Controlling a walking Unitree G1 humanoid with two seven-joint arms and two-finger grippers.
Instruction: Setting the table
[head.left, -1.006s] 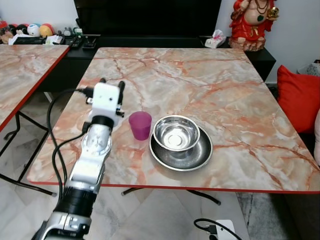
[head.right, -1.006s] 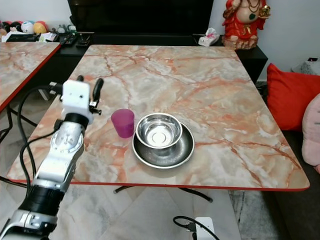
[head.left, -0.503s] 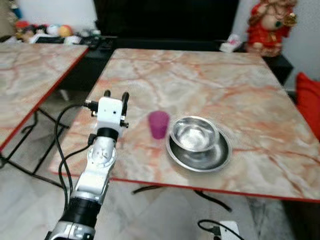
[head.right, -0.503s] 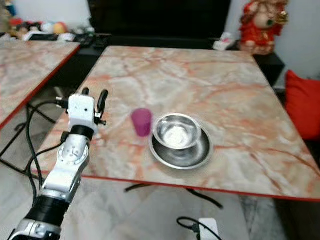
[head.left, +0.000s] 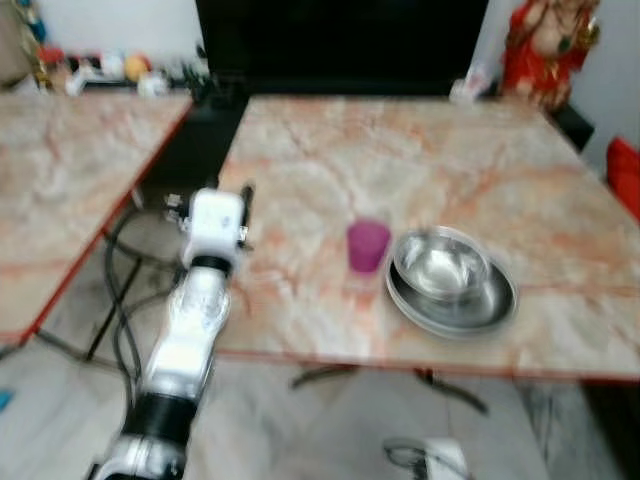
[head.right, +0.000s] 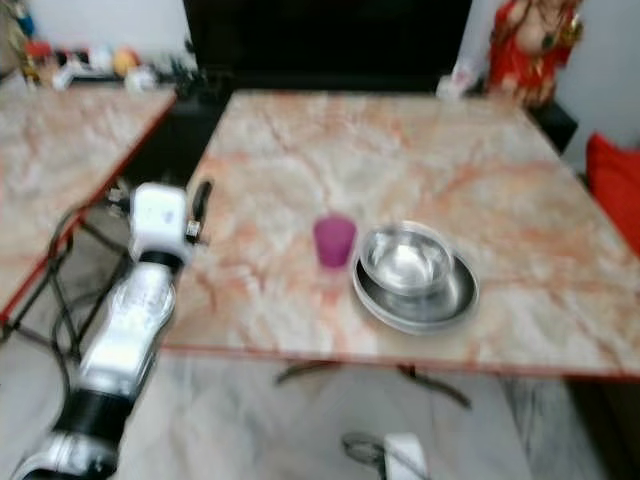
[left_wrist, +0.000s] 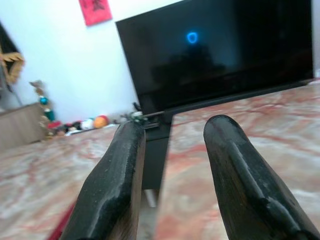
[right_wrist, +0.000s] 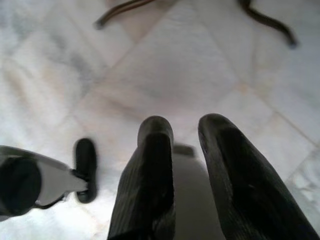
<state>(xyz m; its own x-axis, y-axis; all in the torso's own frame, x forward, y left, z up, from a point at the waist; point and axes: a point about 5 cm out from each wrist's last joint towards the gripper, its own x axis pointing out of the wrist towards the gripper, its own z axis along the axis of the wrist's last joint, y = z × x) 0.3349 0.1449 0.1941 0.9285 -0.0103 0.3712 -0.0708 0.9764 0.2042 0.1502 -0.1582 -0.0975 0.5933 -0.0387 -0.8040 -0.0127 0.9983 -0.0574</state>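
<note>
The left pincer is raised near the left edge of the marble worktop, toward its near left corner. Its two black fingers stand apart with nothing between them, and they point along the worktop toward the far edge and the dark television.

The purple cup stands upright close to the near edge. Just beside it, on the side away from the left pincer, the steel bowl sits inside the steel plate. The pictures from the head are blurred, so I cannot tell if the cup touches the plate.

The relation that matters: the cup lies to the right of the left pincer, across its pointing direction and not in front of it, with bare marble between them. The cup's long axis is vertical, so a grip from the side would fit. In my judgement the left arm is the nearer one.

The right pincer hangs over the pale tiled floor, open and empty, away from the worktop.
</note>
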